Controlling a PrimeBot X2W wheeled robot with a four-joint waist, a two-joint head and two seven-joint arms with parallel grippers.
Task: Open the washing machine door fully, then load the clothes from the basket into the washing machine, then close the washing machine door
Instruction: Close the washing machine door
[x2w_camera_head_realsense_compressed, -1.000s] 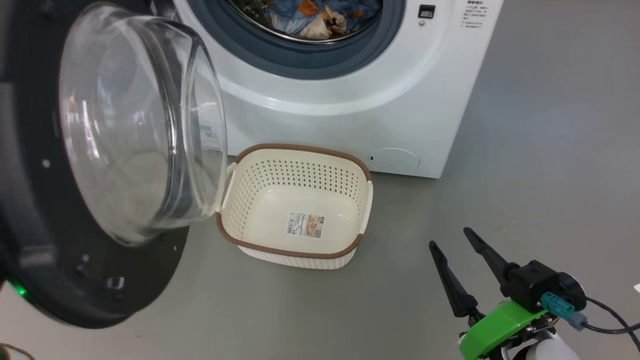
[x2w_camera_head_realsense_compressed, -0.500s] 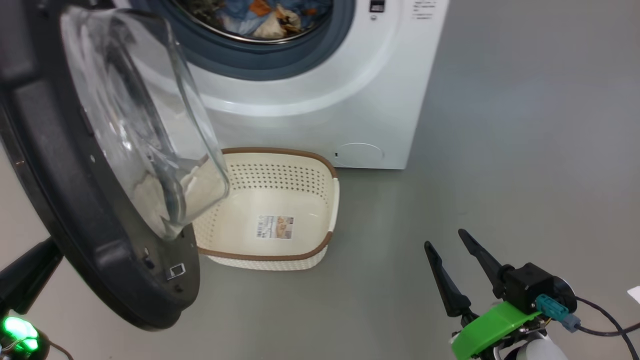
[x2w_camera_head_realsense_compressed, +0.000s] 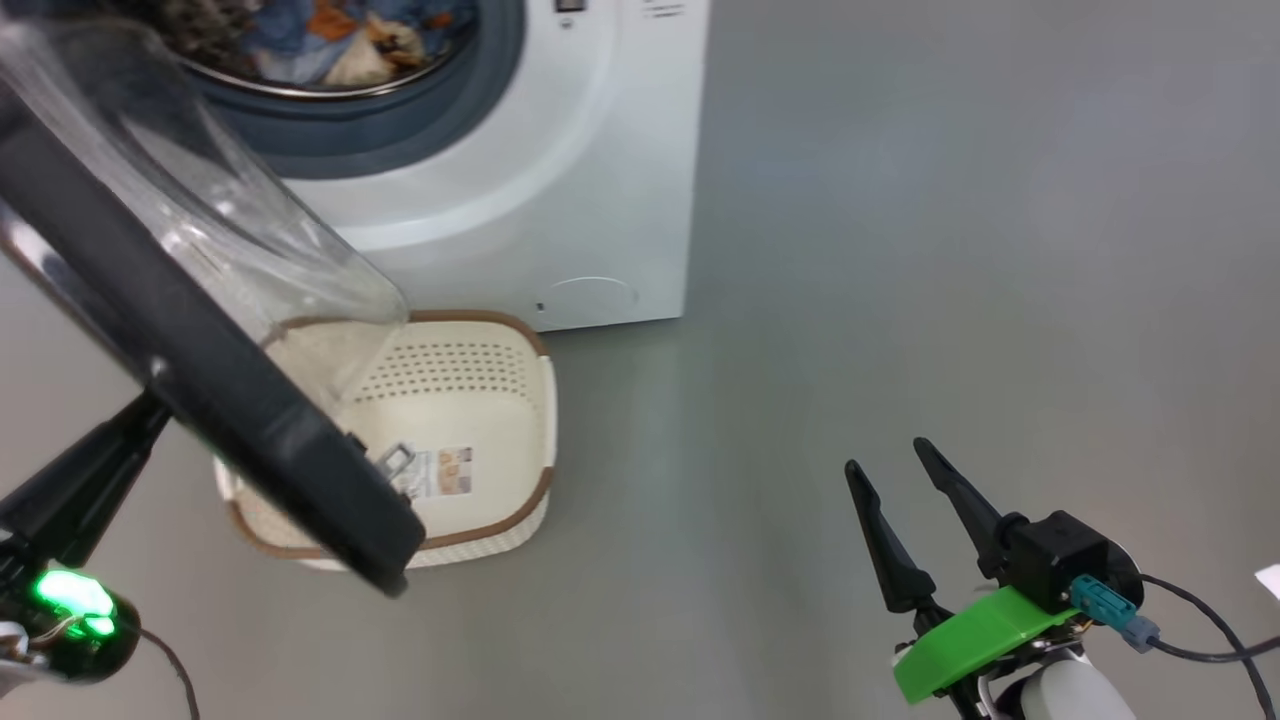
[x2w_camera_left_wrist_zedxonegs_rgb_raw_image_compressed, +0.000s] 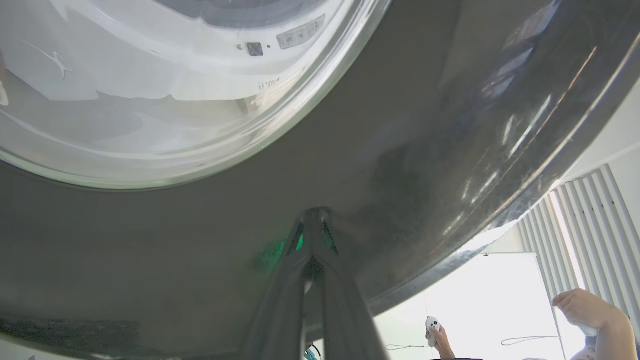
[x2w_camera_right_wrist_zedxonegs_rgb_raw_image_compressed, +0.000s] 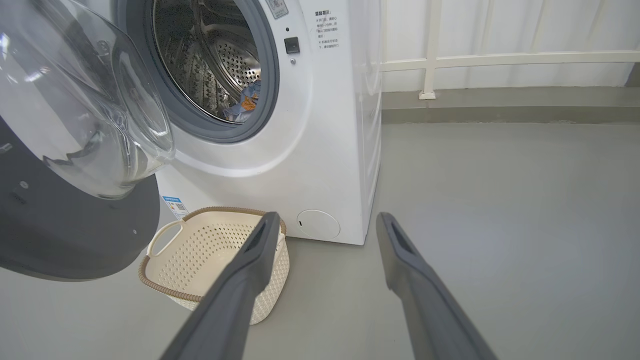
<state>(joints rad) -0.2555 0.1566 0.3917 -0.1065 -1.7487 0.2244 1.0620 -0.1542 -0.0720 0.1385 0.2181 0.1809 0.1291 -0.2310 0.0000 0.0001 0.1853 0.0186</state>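
Note:
The washing machine (x2w_camera_head_realsense_compressed: 520, 200) stands at the upper left with the clothes (x2w_camera_head_realsense_compressed: 320, 40) lying in its drum. The washing machine door (x2w_camera_head_realsense_compressed: 230, 400) hangs partly swung, its black rim edge-on over the basket (x2w_camera_head_realsense_compressed: 480, 370). The basket holds nothing but its label. My left gripper (x2w_camera_head_realsense_compressed: 140, 420) is shut, and in the left wrist view its tips (x2w_camera_left_wrist_zedxonegs_rgb_raw_image_compressed: 312, 215) press on the door's glossy outer rim (x2w_camera_left_wrist_zedxonegs_rgb_raw_image_compressed: 425, 125). My right gripper (x2w_camera_head_realsense_compressed: 885, 455) is open and holds nothing, low at the right. The right wrist view shows the door (x2w_camera_right_wrist_zedxonegs_rgb_raw_image_compressed: 75, 235), the clothes (x2w_camera_right_wrist_zedxonegs_rgb_raw_image_compressed: 242, 102), the basket (x2w_camera_right_wrist_zedxonegs_rgb_raw_image_compressed: 210, 245) and the gripper (x2w_camera_right_wrist_zedxonegs_rgb_raw_image_compressed: 327, 216).
Grey floor (x2w_camera_head_realsense_compressed: 900, 250) stretches to the right of the machine. A round filter cap (x2w_camera_right_wrist_zedxonegs_rgb_raw_image_compressed: 318, 224) sits low on the machine's front. A white railing and wall (x2w_camera_right_wrist_zedxonegs_rgb_raw_image_compressed: 500, 55) run behind. A person's hands (x2w_camera_left_wrist_zedxonegs_rgb_raw_image_compressed: 585, 310) with a controller show past the door's edge.
The head view has turned, so the machine now sits further left. The door has swung round towards the opening, and my left gripper has come into view behind it. The right gripper stays open.

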